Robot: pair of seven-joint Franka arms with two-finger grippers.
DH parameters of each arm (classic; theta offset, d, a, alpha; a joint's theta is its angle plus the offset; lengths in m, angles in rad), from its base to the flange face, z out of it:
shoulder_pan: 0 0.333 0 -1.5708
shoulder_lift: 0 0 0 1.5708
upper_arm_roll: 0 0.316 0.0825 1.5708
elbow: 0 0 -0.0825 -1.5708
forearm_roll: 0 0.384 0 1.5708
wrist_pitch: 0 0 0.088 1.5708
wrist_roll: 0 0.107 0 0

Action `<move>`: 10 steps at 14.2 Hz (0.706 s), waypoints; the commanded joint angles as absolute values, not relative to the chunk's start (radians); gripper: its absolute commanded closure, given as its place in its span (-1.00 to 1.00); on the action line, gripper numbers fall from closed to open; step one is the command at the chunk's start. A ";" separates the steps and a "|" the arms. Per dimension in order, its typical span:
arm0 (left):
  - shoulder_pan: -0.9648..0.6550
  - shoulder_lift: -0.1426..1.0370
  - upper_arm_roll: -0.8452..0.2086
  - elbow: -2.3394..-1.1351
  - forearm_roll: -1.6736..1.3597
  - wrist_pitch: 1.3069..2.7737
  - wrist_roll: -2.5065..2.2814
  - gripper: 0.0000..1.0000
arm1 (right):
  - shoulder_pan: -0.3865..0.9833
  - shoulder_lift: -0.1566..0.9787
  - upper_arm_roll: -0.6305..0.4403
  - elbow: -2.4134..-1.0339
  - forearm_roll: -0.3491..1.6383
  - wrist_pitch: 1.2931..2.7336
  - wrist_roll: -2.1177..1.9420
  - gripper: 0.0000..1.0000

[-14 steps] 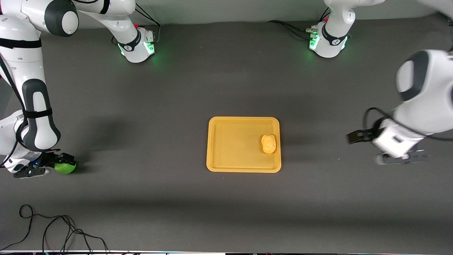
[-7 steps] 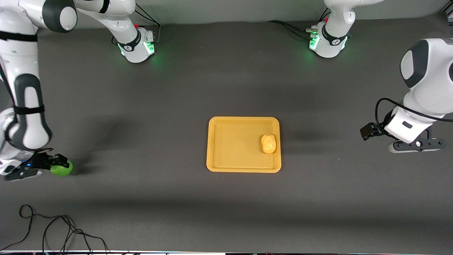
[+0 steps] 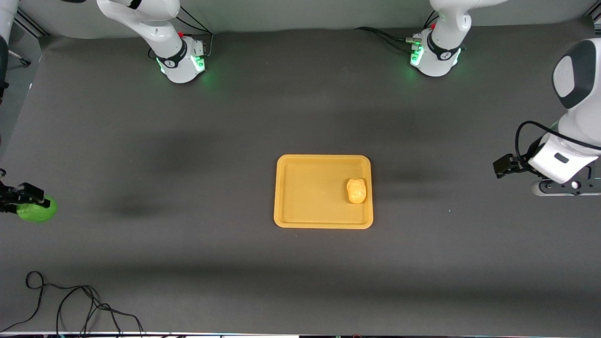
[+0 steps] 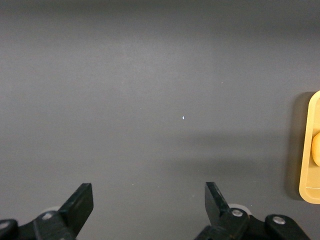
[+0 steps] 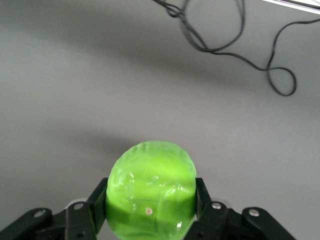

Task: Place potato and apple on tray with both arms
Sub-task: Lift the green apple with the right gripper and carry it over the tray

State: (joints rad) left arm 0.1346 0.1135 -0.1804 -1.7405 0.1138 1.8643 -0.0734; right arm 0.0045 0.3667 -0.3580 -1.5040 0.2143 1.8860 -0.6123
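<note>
The yellow-orange tray (image 3: 300, 220) lies in the middle of the table. The potato (image 3: 356, 190) rests in it, by the rim toward the left arm's end. My right gripper (image 3: 23, 199) is shut on the bright green apple (image 3: 38, 211) and holds it above the table at the right arm's end, well apart from the tray. In the right wrist view the apple (image 5: 150, 180) fills the right gripper (image 5: 151, 195). My left gripper (image 3: 563, 185) hangs open and empty over bare table at the left arm's end. The left wrist view shows that gripper (image 4: 147, 192), the tray's rim (image 4: 305, 150) and the potato (image 4: 316, 149).
Loose black cables (image 3: 70, 305) lie at the table's corner nearest the camera, at the right arm's end, and also show in the right wrist view (image 5: 225, 40). The two arm bases (image 3: 181, 61) (image 3: 434, 54) stand along the edge farthest from the camera.
My right gripper has lifted the apple and carried it outward toward the right arm's end. My left arm has drawn back from the tray toward the left arm's end.
</note>
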 commanded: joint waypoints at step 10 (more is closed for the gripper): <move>0.141 0.132 -0.190 -1.704 0.126 1.833 -0.058 -0.99 | 0.768 0.567 -0.351 -1.191 0.114 1.781 0.658 0.66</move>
